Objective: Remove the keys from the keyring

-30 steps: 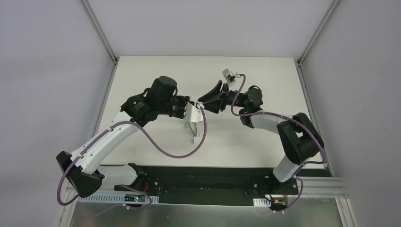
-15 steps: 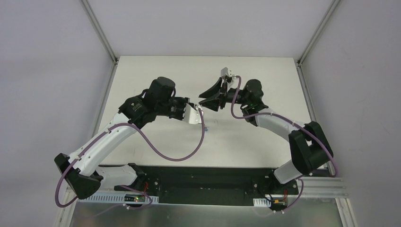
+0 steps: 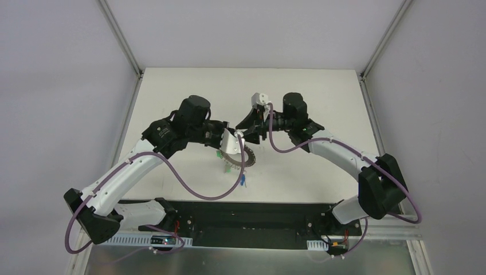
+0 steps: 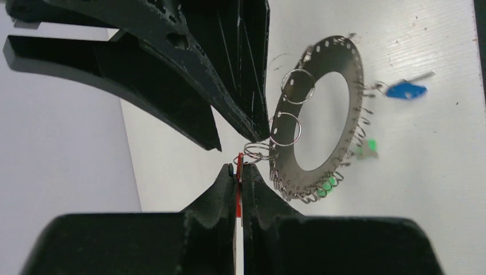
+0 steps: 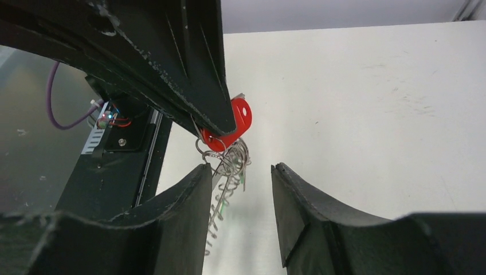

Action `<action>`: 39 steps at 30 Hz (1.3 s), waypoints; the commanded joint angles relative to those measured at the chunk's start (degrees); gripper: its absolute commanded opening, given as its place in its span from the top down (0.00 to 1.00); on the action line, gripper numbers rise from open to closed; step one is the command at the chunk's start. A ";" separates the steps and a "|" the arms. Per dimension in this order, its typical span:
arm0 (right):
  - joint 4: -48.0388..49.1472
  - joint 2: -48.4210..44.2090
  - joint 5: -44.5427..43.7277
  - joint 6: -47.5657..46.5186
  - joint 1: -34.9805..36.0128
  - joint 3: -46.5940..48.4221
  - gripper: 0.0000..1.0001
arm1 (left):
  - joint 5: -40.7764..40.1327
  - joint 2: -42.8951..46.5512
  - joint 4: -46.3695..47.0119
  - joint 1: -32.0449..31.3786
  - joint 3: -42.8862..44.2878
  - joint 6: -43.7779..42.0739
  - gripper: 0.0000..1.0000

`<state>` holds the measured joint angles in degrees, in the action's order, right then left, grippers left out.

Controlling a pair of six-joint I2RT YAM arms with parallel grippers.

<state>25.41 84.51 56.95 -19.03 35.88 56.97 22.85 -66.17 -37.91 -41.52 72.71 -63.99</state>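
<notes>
My left gripper [image 4: 239, 170] is shut on the red key [image 5: 233, 122] and holds it above the table. The grey keyring [image 4: 349, 86] hangs from that key by small split rings, with green keys [image 4: 328, 184] on its lower rim. A blue key [image 4: 405, 90] sits beside the rim; I cannot tell whether it is attached. My right gripper [image 5: 240, 169] is open, its fingers on either side of the split rings just under the red key, touching nothing clearly. In the top view the left gripper [image 3: 239, 140] and right gripper [image 3: 249, 127] meet tip to tip over the keyring [image 3: 247, 156].
The white table [image 3: 309, 97] has a black strip [image 3: 246, 209] along its near edge, where both arm bases stand. Purple cables loop beside both arms. The blue key [image 3: 243, 181] shows near the front edge below the grippers.
My right arm has swung left and brought its open gripper up to the left gripper's tips. The keyring now hangs in view below the left gripper, and the blue key shows lower down.
</notes>
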 commanded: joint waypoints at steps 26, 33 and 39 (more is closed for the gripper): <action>1.24 -1.37 -1.76 10.38 2.87 2.09 1.00 | 0.72 4.18 6.83 0.38 -4.32 -0.69 1.00; 36.94 -1.87 -8.07 35.88 0.44 -8.40 1.00 | 0.95 4.71 8.87 1.01 -6.87 0.71 1.00; 55.99 1.22 -9.98 49.52 -2.02 -11.52 1.00 | 1.49 4.14 9.17 1.35 -7.27 1.52 1.00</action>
<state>57.58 85.36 49.84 17.28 35.11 44.53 22.63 -62.76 -29.41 -40.40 66.00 -63.72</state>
